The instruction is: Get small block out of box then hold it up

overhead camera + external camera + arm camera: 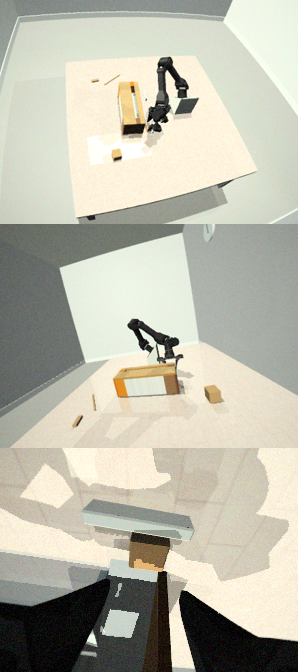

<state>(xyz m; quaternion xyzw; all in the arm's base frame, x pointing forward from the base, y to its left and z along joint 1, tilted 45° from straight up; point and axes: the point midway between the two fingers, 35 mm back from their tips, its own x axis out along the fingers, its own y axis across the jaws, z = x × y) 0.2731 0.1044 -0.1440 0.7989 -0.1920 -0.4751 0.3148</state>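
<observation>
Pale tabletop, grey floor, plain grey wall

Box: tan-yellow top, bright orange at one end of its long side, brown at the other, pale grey-white panel between. Small block brown with a lighter orange patch, the strip beside it grey-blue; loose cube tan, arm and gripper black. Tabletop pinkish cream, finely speckled.
</observation>
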